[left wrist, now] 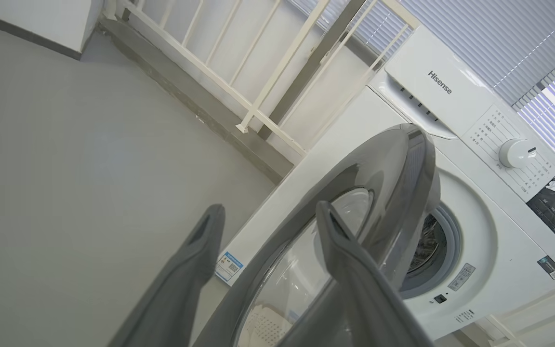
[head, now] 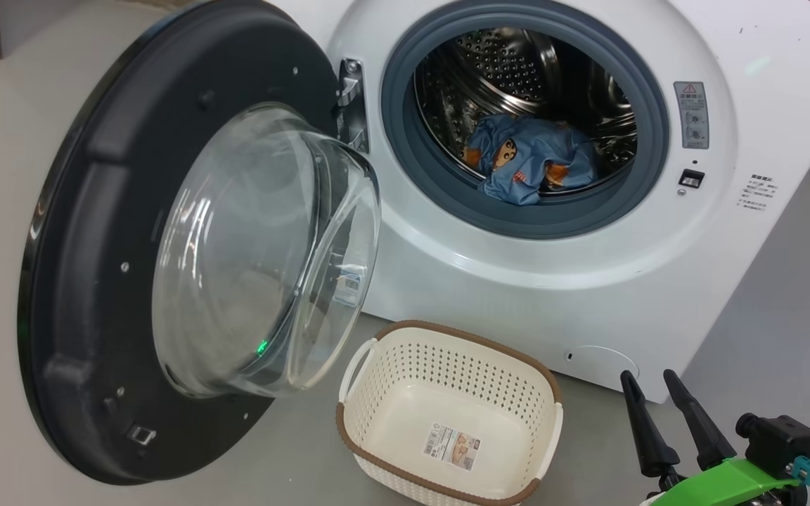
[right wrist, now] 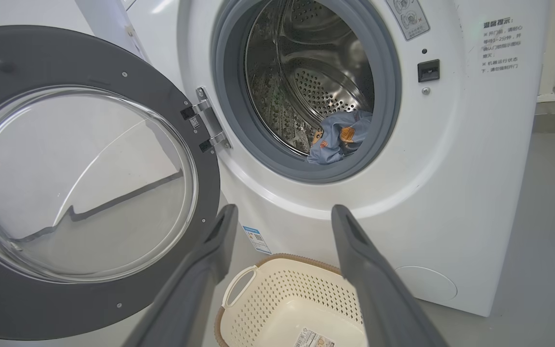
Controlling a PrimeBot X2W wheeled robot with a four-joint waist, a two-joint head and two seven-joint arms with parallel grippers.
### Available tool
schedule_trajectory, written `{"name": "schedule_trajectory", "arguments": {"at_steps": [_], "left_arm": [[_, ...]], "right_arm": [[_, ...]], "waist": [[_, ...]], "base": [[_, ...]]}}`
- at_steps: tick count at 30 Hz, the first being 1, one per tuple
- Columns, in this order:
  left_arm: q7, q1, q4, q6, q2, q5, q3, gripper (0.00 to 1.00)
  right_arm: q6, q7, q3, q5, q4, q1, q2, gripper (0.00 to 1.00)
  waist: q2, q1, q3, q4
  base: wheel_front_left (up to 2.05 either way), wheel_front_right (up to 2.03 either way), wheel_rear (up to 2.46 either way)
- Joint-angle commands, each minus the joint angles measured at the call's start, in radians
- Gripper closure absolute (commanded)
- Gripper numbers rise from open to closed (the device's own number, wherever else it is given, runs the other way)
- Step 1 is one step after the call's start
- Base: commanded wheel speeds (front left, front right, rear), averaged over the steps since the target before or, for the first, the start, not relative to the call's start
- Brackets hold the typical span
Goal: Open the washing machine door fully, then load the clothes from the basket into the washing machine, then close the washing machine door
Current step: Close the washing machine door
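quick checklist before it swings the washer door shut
1. Is the basket empty: ok, just its label sticker on the bottom.
2. Are the clothes inside the drum: ok.
3. Are the clothes clear of the grey gasket: cannot tell, a fold lies right at its inner lip.
4. Is the left gripper open and empty, by the outer face of the washing machine door: ok.
5. Is the right gripper open, empty and apart from the door: ok.
6. Is the basket out of the door's swing: cannot tell, it stands close beside the door's lower rim.
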Motion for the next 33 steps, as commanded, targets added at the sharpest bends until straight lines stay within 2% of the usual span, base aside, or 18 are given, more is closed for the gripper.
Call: {"name": "schedule_trajectory", "arguments": {"at_steps": [1, 5, 10, 11, 18, 33], "left_arm": [[-0.051, 0.007, -0.065, -0.022, 0.049, 0.036, 0.015, 0.00], [-0.137, 0.056, -0.099, -0.028, 0.047, 0.087, -0.003, 0.00], [-0.294, 0.118, -0.108, -0.031, 0.038, 0.168, -0.018, 0.00], [-0.294, 0.118, -0.108, -0.031, 0.038, 0.168, -0.018, 0.00], [-0.468, 0.216, -0.097, -0.032, 0.006, 0.218, -0.055, 0.00], [-0.734, 0.343, 0.005, -0.032, -0.010, 0.287, -0.162, 0.00]], "right_arm": [[0.009, -0.005, 0.014, 0.002, -0.029, -0.014, -0.005, 0.00], [0.009, -0.005, 0.014, 0.000, -0.034, -0.012, -0.005, 0.00], [0.009, -0.005, 0.018, -0.001, -0.037, -0.014, -0.007, 0.00], [0.009, -0.005, 0.018, -0.001, -0.037, -0.014, -0.007, 0.00], [0.009, -0.005, 0.022, 0.005, -0.034, -0.016, -0.016, 0.00], [0.009, -0.005, 0.046, 0.012, -0.038, -0.020, -0.023, 0.00]], "waist": [[0.0000, 0.0000, 0.001, 0.006], [0.0000, 0.0000, 0.004, 0.009], [0.0000, 0.0000, 0.007, 0.005], [0.0000, 0.0000, 0.007, 0.005], [0.0000, 0.0000, 0.010, -0.004], [0.0000, 0.0000, 0.016, -0.013]], "base": [[0.00, 0.00, 0.00], [0.00, 0.00, 0.00], [0.00, 0.00, 0.00], [0.00, 0.00, 0.00], [0.00, 0.00, 0.00], [0.00, 0.00, 0.00]]}}
